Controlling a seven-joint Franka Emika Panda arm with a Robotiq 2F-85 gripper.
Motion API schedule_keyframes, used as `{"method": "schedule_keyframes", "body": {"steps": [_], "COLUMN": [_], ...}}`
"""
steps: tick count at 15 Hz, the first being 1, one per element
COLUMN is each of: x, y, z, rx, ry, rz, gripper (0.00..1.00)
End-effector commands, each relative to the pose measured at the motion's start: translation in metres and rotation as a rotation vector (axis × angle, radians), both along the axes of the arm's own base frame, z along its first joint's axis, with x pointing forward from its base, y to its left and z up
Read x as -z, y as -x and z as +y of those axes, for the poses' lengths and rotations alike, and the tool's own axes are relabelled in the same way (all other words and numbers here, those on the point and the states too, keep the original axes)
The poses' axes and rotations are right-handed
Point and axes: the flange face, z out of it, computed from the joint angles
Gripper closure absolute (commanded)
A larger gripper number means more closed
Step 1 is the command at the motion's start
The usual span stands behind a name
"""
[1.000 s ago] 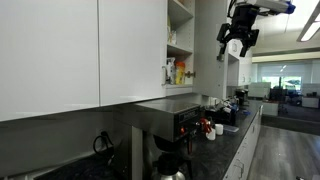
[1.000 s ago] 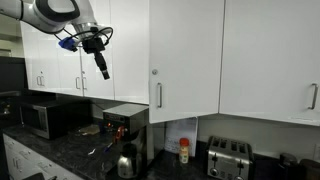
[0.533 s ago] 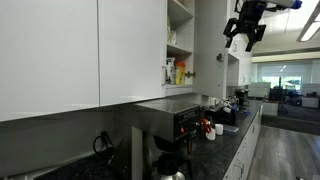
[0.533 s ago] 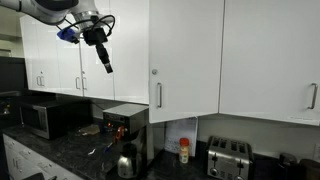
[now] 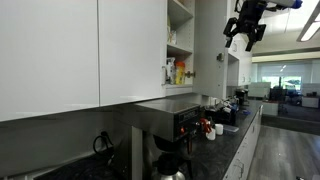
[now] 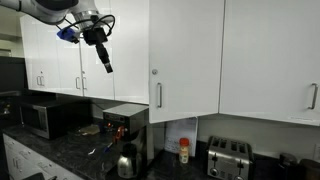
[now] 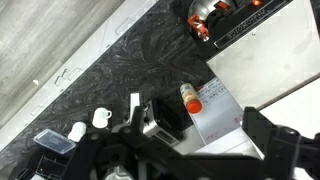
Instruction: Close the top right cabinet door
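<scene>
In an exterior view an upper cabinet (image 5: 181, 45) shows its shelves. A tall narrow glossy white door (image 5: 209, 40) stands beside the shelves, not flush with the broad white doors on the left. My gripper (image 5: 244, 33) hangs high, right of this door and apart from it, open and empty. In the other exterior view the gripper (image 6: 103, 57) hangs in front of narrow white doors with slim silver bar handles (image 6: 83, 84); which door stands ajar I cannot tell there. The wrist view looks down past the spread gripper (image 7: 197, 135) at the counter.
Bottles (image 5: 178, 72) stand on a cabinet shelf. A coffee machine (image 5: 178, 122) and cups sit on the black stone counter (image 7: 120, 60). An orange-capped bottle (image 7: 190, 97), a white sheet (image 7: 220, 112) and white cups (image 7: 100, 117) lie below. A toaster (image 6: 228, 157) and a microwave (image 6: 45, 118) stand under the cabinets.
Between one second and half a second ago the gripper rose and drew a little away from the door. Since then nothing has moved.
</scene>
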Motion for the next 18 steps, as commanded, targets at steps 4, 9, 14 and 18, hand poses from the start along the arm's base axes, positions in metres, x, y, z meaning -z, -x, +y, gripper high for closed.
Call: {"method": "schedule_keyframes", "body": {"steps": [4, 9, 14, 18], "x": [-0.022, -0.058, -0.088, -0.089], "y": [0.003, 0.015, 0.027, 0.028], "z": [-0.024, -0.069, -0.114, -0.154], "rx": [0.019, 0.047, 0.104, 0.211], "ry": [-0.009, -0.026, -0.042, -0.067], "rz": [-0.027, -0.076, -0.131, -0.159], "gripper": [0.00, 0.00, 0.00, 0.00]}}
